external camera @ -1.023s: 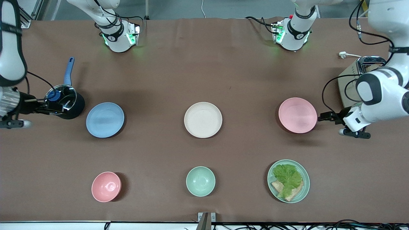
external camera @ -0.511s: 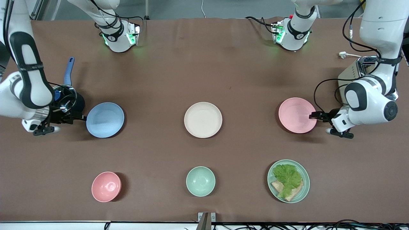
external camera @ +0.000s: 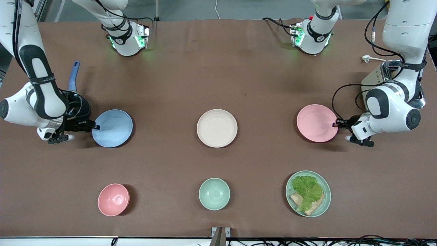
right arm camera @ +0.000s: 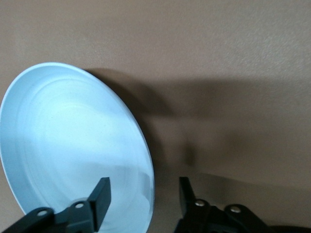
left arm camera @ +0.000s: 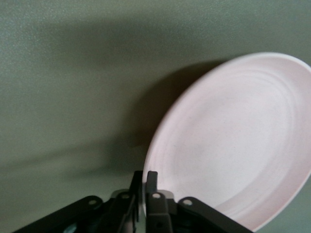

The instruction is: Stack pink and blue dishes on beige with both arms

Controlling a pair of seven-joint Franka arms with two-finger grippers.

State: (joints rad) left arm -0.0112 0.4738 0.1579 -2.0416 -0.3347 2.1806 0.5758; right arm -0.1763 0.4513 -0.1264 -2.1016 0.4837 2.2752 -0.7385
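Note:
The pale pink plate (external camera: pixel 315 123) lies toward the left arm's end of the table. My left gripper (external camera: pixel 336 123) is shut on its rim, and in the left wrist view the fingers (left arm camera: pixel 151 182) pinch the thin edge of the pink plate (left arm camera: pixel 238 141). The light blue plate (external camera: pixel 112 128) lies toward the right arm's end. My right gripper (external camera: pixel 95 127) is open and straddles its rim. In the right wrist view one finger (right arm camera: pixel 101 196) is over the blue plate (right arm camera: pixel 73 145) and the other is outside it. The beige plate (external camera: pixel 217 128) sits bare between the two plates.
A black pot with a blue handle (external camera: pixel 78 104) stands right beside the right gripper. A toaster (external camera: pixel 377 83) stands by the left arm. Nearer the front camera are a pink bowl (external camera: pixel 113 199), a mint bowl (external camera: pixel 214 193) and a mint plate with lettuce and bread (external camera: pixel 308 193).
Both arms have moved in toward their plates. The left gripper has closed on the pink plate's rim. The right gripper's open fingers have reached the blue plate's rim.

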